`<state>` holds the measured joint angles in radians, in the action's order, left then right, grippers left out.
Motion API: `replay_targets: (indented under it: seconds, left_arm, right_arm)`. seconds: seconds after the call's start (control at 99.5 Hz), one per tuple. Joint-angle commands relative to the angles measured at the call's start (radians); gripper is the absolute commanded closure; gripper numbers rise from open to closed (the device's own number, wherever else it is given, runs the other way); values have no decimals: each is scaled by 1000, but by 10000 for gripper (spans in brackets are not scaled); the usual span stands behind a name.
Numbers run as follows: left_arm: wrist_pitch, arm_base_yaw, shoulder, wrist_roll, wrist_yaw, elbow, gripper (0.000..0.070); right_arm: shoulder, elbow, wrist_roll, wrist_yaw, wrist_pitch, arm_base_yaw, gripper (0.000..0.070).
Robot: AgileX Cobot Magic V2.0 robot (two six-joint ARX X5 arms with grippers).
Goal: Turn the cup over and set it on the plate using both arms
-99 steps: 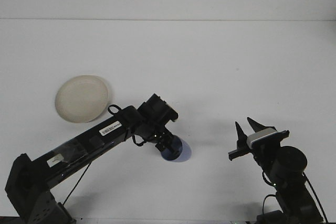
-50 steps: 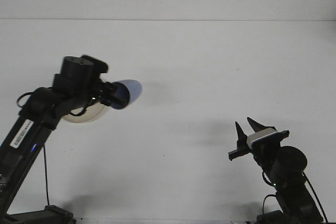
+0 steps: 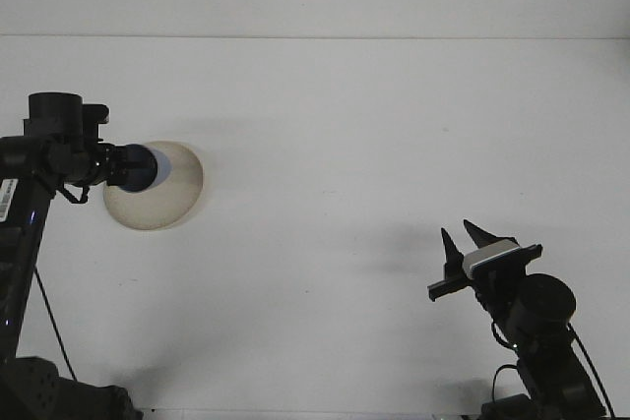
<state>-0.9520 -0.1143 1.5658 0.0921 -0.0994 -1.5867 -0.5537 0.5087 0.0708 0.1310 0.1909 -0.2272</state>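
- Blue cup (image 3: pixel 141 166) carried tilted, mouth up, at the end of the left pincer (image 3: pixel 116 166), over the left part of the cream plate (image 3: pixel 167 199), apparently clear of it
- Left pincer pinching the cup at one end, fingers themselves hidden behind the dark wrist; the base of the cup faces the plate
- Right pincer (image 3: pixel 465 241) spread, empty, pointing up near the bottom right corner, well apart from cup and plate
- White tabletop (image 3: pixel 345 125) otherwise bare around the plate
- Probably a light, stiff plastic cup: little weight for the arm, no sag in the grip, likely smooth and a bit slippery on the wall
- Round wall likely to roll or twist if squeezed off-centre; safest hold across the rim or squarely across the body
- Plate looks shallow and light, likely to slide if nudged from the side, so a straight-down set-down advised
- Judged stage: cup over the plate, turning upright and lowering left to do
- Risk: cup tipping on the sloped edge if released too near the left side, better toward the middle
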Motion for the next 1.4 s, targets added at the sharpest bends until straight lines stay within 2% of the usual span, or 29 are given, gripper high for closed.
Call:
replay_targets:
  seconds: [0.0,0.613,0.664,0.774,0.824,1.126,1.387]
  left_arm:
    - [-5,-9,50,27,3,-16,686]
    - [20,-59,241,50,3,-16,680]
    - [31,-59,242,50,3,-16,621]
    - [63,-59,238,48,2,-22,337]
    - [63,-60,232,46,1,-34,283]
    - [66,-64,47,45,-4,-114,278]
    - [61,-69,-241,3,-19,-113,288]
  right_arm:
    - [-4,6,-15,3,-10,-2,434]
    - [-4,6,-15,3,-9,-2,434]
    - [-4,6,-15,3,-9,-2,434]
    - [-4,6,-15,3,-9,-2,434]
    - [-4,6,-15,3,-9,-2,434]
    - [-3,6,-15,-11,-11,-2,434]
    - [-1,6,-19,-95,-13,4,434]
